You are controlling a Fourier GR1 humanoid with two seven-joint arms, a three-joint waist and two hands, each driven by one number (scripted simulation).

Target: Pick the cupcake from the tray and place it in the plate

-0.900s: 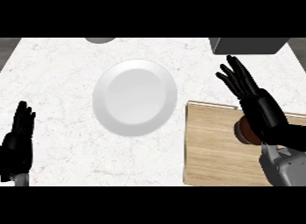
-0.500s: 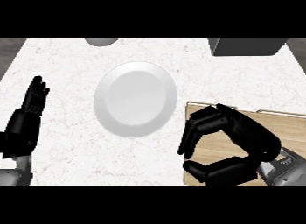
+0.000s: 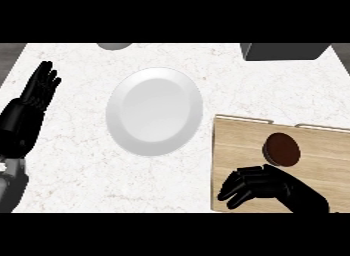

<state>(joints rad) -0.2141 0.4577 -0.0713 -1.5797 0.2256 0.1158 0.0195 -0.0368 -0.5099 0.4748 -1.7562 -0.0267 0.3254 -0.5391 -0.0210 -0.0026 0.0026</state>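
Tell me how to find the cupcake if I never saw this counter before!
Start at the big white plate in the middle of the pale counter, then go right and toward the robot to the wooden tray. The cupcake sits on it, just beyond the right hand. It is the only small, dark brown, round thing there.

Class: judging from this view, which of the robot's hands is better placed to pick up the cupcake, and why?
Right. The right hand is over the tray beside the cupcake; the left hand is off to the left of the plate.
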